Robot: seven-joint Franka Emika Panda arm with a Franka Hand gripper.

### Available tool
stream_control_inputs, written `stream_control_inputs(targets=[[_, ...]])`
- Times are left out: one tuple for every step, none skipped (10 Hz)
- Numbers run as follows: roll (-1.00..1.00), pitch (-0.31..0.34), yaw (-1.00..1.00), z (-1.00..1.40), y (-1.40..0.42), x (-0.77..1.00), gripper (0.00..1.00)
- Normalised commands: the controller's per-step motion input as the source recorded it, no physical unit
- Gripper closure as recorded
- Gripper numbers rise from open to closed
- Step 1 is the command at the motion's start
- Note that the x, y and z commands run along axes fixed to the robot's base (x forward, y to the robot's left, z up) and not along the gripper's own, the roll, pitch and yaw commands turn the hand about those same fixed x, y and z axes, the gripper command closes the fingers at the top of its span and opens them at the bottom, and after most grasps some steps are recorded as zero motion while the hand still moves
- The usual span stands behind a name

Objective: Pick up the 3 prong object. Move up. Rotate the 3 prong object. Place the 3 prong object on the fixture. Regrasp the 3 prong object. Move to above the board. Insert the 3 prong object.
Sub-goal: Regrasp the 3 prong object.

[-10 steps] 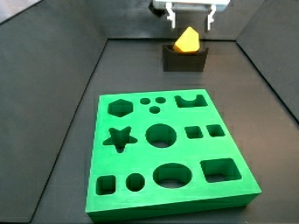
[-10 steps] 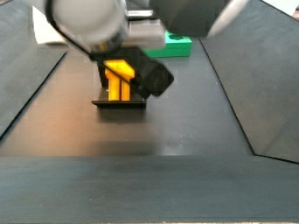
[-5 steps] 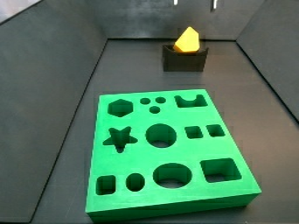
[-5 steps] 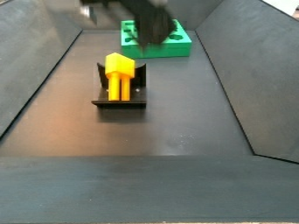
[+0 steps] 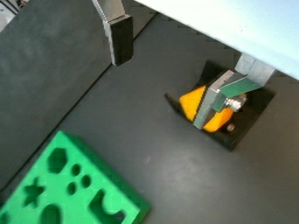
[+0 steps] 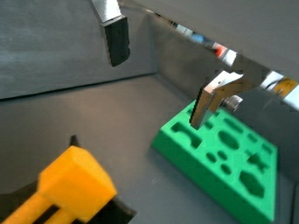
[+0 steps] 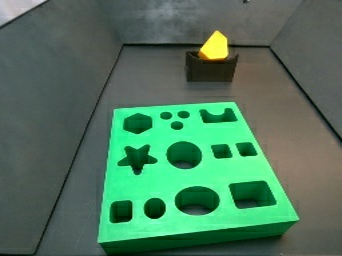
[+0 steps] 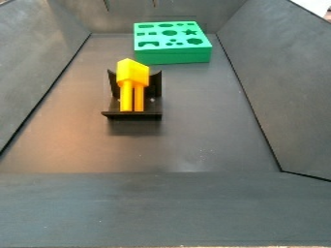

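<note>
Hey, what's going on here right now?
A robot arm is working with an orange three-prong piece that sits in the dark fixture on the floor. The gripper is open and empty, up above the fixture, almost out of both side views. The green board has all its holes empty.

The end effector [image 5: 163, 70] is out of frame in both side views but for its fingertips at the top edge; only the wrist views show more of it, and there just its two fingers [image 5: 118, 39], with the body above them cut off by the picture's edge. In a wrist view one finger [image 5: 219, 98] covers the middle of the orange block [image 5: 187, 101], so the prongs cannot be made out there. In a wrist view the orange block [image 6: 73, 191] and the fixture [image 6: 114, 213] run off the picture's edge. The board [image 5: 65, 184] is cropped at the edge in a wrist view, and also here [image 6: 228, 157]. The objects behind the board's far wall are too blurred to identify.
</note>
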Motion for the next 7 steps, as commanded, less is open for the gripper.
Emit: stream_control_inputs(targets=[[1.00,0.034,0.01,0.01,-0.03,-0.01,0.00],[1.00,0.030,0.01,0.00,-0.02,-0.02,0.00],[1.00,0.024,0.01,0.00,-0.02,-0.02,0.00],[1.00,0.020,0.01,0.00,-0.02,-0.01,0.00],[1.00,0.015,0.01,-0.01,-0.02,-0.01,0.00],[1.00,0.014,0.01,0.00,-0.02,-0.01,0.00],[1.00,0.017,0.01,0.00,-0.02,-0.01,0.00]])
